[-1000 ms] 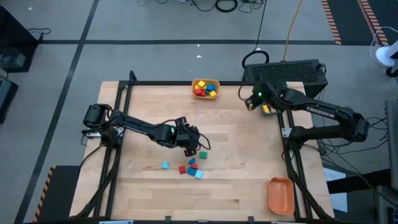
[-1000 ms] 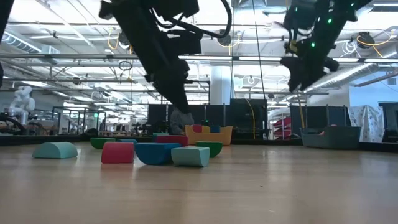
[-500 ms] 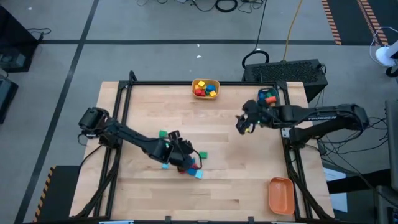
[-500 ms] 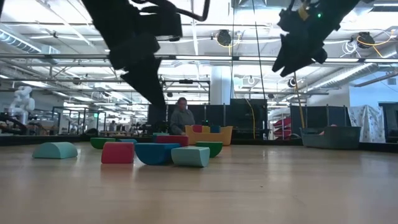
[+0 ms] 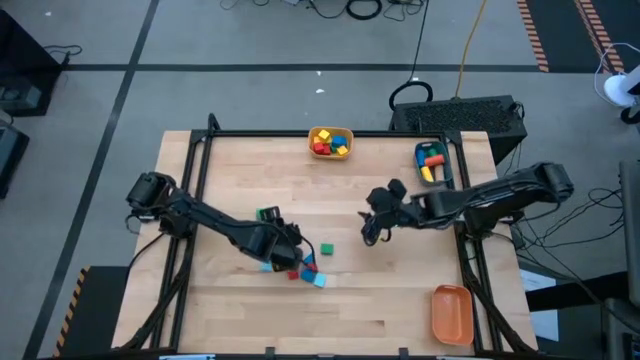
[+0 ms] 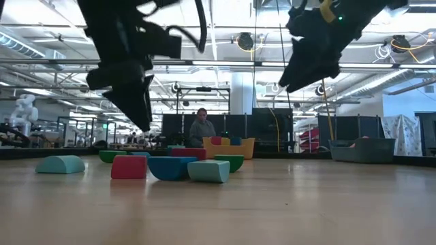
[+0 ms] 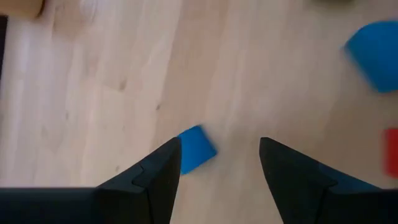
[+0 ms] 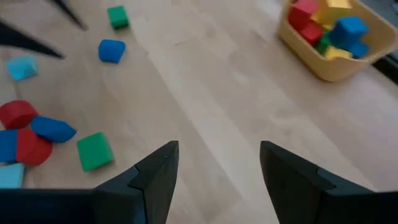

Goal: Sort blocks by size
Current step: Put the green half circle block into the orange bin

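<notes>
Left gripper (image 7: 219,163), fingers spread and empty, hangs above a small blue wooden block (image 7: 196,148) lying just inside one finger. Right gripper (image 8: 219,163), also spread and empty, is well apart from the small green wooden cube (image 8: 94,151).

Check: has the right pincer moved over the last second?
Yes. The right pincer, open and empty, swung away from the teal bin toward the table's middle.
</notes>
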Controlling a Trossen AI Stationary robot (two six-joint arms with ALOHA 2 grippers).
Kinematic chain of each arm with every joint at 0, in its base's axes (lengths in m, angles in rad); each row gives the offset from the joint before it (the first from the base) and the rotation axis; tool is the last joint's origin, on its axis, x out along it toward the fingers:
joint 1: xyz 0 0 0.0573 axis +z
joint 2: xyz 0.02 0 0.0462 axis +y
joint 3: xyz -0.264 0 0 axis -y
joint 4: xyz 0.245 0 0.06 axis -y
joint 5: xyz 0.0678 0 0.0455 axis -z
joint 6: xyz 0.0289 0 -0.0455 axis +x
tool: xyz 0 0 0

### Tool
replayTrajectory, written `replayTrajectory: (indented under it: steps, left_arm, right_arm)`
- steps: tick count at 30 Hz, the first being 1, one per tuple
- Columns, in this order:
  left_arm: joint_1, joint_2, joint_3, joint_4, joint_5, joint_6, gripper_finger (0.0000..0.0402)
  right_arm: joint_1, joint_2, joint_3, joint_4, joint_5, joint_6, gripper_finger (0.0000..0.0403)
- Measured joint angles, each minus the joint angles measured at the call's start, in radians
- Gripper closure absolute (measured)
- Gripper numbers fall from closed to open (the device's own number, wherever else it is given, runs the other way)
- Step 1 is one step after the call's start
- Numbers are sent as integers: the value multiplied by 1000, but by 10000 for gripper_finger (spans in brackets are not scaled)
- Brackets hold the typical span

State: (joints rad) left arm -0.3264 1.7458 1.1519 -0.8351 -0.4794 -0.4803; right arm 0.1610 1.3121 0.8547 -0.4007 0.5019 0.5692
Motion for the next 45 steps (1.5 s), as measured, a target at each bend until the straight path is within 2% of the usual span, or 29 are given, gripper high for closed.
replayTrajectory:
  steps: [10, 18, 21, 26, 30, 36, 45]
  left_arm:
    - [124, 0, 0, -119, 141, 201, 182]
    - [212, 0, 0, -227, 153, 332, 182]
    - [234, -17, -30, -206, 154, 431, 183]
    - [282, -81, -149, -154, 172, 535, 182]
    - [329, -163, -260, -74, 182, 571, 182]
    - [380, -269, -393, 124, 298, 624, 182]
    - [414, -281, -477, 278, 347, 672, 183]
  right_arm:
    - [53, 112, 0, 152, -5, -33, 193]
    - [105, 116, 0, 198, -5, -31, 193]
    - [118, 116, 0, 206, -5, -32, 193]
    - [136, 116, 0, 203, -4, -32, 193]
    - [142, 116, 0, 203, -3, -35, 193]
    - [142, 116, 0, 208, -2, -35, 193]
    - [142, 116, 0, 250, -3, -35, 193]
